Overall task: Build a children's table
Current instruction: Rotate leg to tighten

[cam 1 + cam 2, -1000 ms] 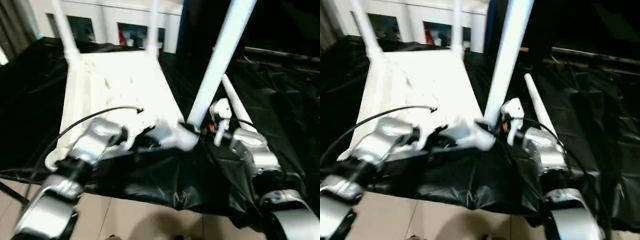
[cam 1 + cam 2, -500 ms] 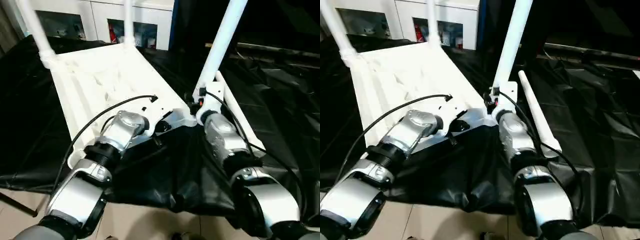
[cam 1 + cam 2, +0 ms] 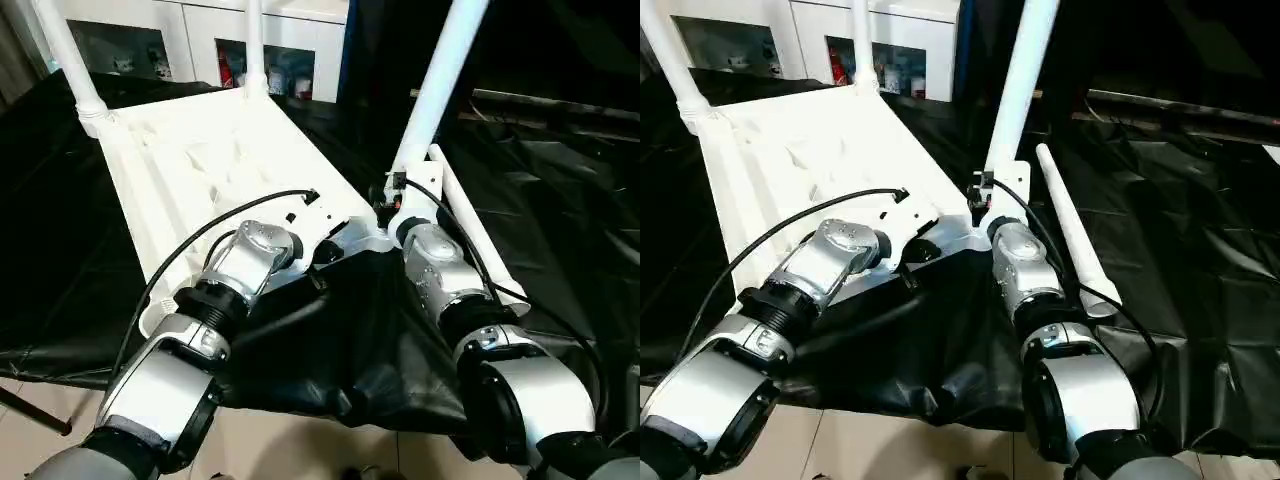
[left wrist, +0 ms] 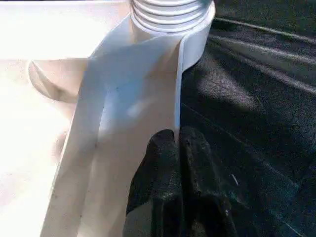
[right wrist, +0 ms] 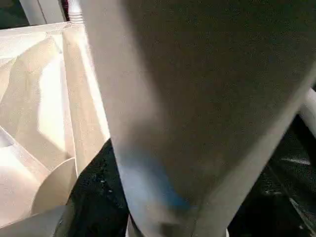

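White plastic throughout: tabletop lying ribbed side up on black cloth, used here as the landmark for everything else. At its two far corners, far legs standing upright in their sockets, so counted as done. At its near right corner, third leg rising tall and slightly tilted, foot down at the socket, ribbed collar visible at the joint; looks entered but impossible to say whether fully home (probably the step in hand: seating or twisting it tight). Low on that leg, just above the tabletop, right gripper clamped around the tube, jaws held about half apart by its width, one finger pressed against the leg's side. On the tabletop's near edge, just beside that same corner, left gripper pinched nearly together on the thin rim wall, apparently steadying the tabletop against the push or turn. Just beside the tabletop's right edge, flat on the cloth and parallel to it, fourth leg, loose and untouched. At the near left corner, the last socket hidden behind the left forearm, with no leg rising from it. By this reckoning: two of four fitted, a third nearly so, then one more to pick up and seat, then turning the whole thing over onto its feet.
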Controlling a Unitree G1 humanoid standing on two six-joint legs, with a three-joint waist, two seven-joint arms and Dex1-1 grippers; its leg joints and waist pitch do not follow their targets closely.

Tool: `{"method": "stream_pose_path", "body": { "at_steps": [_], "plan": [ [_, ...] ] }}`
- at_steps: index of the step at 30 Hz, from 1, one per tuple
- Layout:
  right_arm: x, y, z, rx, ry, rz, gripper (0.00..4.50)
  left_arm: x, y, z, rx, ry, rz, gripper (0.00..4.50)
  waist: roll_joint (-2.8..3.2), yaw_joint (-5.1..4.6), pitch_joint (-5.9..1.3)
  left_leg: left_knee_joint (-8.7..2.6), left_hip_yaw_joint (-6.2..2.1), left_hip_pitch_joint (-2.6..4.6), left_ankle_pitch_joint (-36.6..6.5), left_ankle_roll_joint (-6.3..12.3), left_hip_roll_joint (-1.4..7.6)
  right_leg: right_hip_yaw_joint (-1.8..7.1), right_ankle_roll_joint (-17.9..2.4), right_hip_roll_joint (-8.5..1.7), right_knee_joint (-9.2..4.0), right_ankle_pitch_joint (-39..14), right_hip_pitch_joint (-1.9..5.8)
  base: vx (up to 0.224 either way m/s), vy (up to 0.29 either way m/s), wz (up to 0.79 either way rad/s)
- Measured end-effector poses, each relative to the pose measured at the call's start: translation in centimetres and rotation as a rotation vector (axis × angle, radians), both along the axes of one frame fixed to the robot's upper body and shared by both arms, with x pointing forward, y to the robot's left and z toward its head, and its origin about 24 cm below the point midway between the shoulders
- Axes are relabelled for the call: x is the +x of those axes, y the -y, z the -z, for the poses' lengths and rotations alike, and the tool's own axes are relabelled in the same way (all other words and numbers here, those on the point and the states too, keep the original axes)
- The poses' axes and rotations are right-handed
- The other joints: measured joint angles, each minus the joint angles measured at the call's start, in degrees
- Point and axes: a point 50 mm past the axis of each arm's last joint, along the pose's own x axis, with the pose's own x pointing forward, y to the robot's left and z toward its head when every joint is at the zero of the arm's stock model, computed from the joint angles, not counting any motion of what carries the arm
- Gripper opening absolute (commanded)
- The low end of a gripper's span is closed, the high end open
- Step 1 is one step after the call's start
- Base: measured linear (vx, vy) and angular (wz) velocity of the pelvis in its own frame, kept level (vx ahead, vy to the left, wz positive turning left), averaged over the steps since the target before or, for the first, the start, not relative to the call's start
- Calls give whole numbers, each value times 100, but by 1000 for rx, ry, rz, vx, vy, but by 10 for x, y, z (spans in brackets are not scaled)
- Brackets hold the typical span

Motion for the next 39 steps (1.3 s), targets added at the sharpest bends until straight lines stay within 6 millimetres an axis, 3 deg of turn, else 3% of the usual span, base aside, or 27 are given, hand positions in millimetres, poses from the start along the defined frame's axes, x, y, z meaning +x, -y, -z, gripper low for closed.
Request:
{"method": "stream_pose_path", "body": {
  "at_steps": [6, 10, 11, 14, 17, 20, 27, 39],
  "plan": [
    [-2, -3, 7, 10, -36, -30, 297, 1, -4, -1, 0, 9, -8, 0, 1, -58, 1, -4, 0, -20, 0, 0, 1, -1, -1, 1, 0, 1, -6, 0, 0, 0],
    [-2, -4, 5, 30, -33, -62, 310, 2, -5, -2, -3, 16, -10, 0, 2, -80, 2, -10, 0, -23, 0, 0, 2, -1, -3, 4, 0, 2, -15, 0, 0, 0],
    [-2, -4, 5, 37, -31, -67, 337, 2, -6, -2, -3, 17, -10, 0, 2, -82, 2, -10, 1, -24, 0, 0, 3, -1, -3, 5, 0, 2, -15, 0, 0, 0],
    [-2, -5, 3, 60, -18, -99, 349, 3, -7, -3, -3, 20, -6, 0, 5, -95, 3, -9, 5, -24, 0, 0, 6, 0, -4, 6, 1, 2, -20, 0, 0, 0],
    [-2, -3, 1, 99, -5, -166, 389, 3, -13, -5, -7, 21, 7, 0, 7, -137, 5, -7, 12, -44, 1, 2, 8, 1, -9, 6, 11, 6, -51, 0, 0, 0],
    [-2, 0, -2, 105, 11, -238, 396, 2, -17, -8, -11, 29, 19, 0, 9, -141, 6, 3, 22, -79, 28, 29, 23, 1, -15, 16, 29, 9, -105, 0, 0, 0],
    [-8, 16, -3, -13, 35, -434, 403, -3, -26, -8, -29, 38, 67, 0, 17, -127, 11, 4, 37, -75, 50, 51, 41, 0, -17, 28, 28, 9, -118, 0, 0, 0],
    [-40, 50, -13, -147, 22, -897, 403, -25, -56, -6, -45, -20, 284, 0, 19, 104, 13, 28, 61, -72, 50, 53, 49, -1, -24, 15, 48, 6, -114, 0, 0, 0]
  ]
}}
